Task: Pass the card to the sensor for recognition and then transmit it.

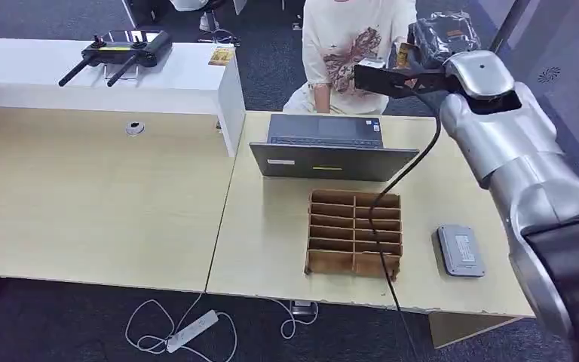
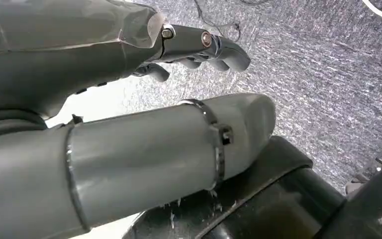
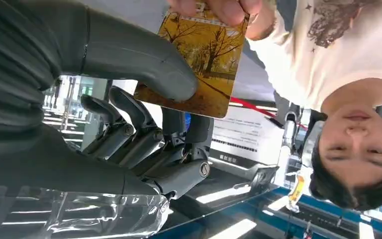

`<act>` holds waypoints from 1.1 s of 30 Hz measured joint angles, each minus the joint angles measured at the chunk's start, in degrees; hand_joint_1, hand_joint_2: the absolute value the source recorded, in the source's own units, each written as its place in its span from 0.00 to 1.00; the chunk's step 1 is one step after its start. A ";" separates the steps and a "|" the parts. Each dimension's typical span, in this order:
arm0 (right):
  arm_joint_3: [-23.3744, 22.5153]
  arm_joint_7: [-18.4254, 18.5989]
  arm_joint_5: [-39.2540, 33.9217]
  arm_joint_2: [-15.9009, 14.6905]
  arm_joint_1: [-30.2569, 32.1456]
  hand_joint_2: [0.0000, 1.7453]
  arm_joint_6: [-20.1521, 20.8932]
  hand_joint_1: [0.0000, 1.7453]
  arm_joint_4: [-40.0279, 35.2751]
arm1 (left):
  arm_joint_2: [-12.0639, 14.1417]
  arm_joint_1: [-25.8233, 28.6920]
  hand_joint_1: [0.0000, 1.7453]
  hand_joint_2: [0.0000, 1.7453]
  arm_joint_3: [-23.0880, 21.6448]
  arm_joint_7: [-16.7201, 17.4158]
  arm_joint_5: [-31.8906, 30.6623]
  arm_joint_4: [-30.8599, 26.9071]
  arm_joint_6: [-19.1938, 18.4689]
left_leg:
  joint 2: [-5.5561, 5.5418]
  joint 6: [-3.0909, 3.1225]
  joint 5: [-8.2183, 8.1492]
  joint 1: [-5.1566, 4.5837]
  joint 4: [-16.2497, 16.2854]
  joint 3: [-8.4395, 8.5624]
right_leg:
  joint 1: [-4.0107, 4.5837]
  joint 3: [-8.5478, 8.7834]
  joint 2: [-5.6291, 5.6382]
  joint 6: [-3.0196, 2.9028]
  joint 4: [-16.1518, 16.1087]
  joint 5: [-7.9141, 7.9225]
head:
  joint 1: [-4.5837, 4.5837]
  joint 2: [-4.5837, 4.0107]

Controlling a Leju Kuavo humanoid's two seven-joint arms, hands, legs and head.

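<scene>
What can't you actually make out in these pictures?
- Card: in the right wrist view, the right hand thumb and a person's hand cover parts of it; the picture edge cuts that hand off.
- Sensor: label too small in the head view.
- Left hand: fingertips curl out of sight.

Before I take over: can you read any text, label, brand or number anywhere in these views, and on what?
None is legible.
Card in the right robot hand: a line along its edge, blurred.
Grey device on the table: label too small.
Laptop lid: stickers too small.
White sign behind the card: lines blurred.
</scene>
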 joint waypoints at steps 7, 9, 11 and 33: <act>0.04 0.74 0.50 0.00 -0.06 1.00 0.85 1.00 1.05 | -0.04 0.00 0.00 0.00 0.00 0.04 -1.40 0.00 -0.46 | 0.01 0.00 0.00 0.00 0.01 0.02 | 0.00 0.00 0.01 0.00 0.00 0.00 | 0.00 0.00; 0.04 0.74 0.66 -0.02 -0.05 1.00 0.83 1.00 1.25 | -0.07 0.00 0.00 0.00 0.00 0.04 -1.88 0.00 -0.61 | 0.01 0.00 0.00 0.00 0.01 0.03 | 0.00 0.00 0.02 0.00 -0.01 0.00 | 0.00 0.00; 0.04 0.74 0.98 -0.02 -0.05 1.00 0.76 1.00 1.55 | -0.11 -0.01 0.00 0.00 0.00 0.04 -2.21 0.00 -0.65 | 0.02 0.00 0.00 0.00 0.01 0.03 | 0.00 0.00 0.02 0.00 -0.01 0.00 | 0.00 0.00; -6.98 -1.67 -10.19 -0.68 0.80 1.00 -0.37 0.00 2.03 | -0.55 -0.04 0.00 0.00 0.00 0.39 -2.84 0.00 -0.83 | 0.02 0.00 0.00 0.00 0.01 0.04 | 0.00 -0.01 0.03 0.00 -0.01 0.00 | 0.00 0.00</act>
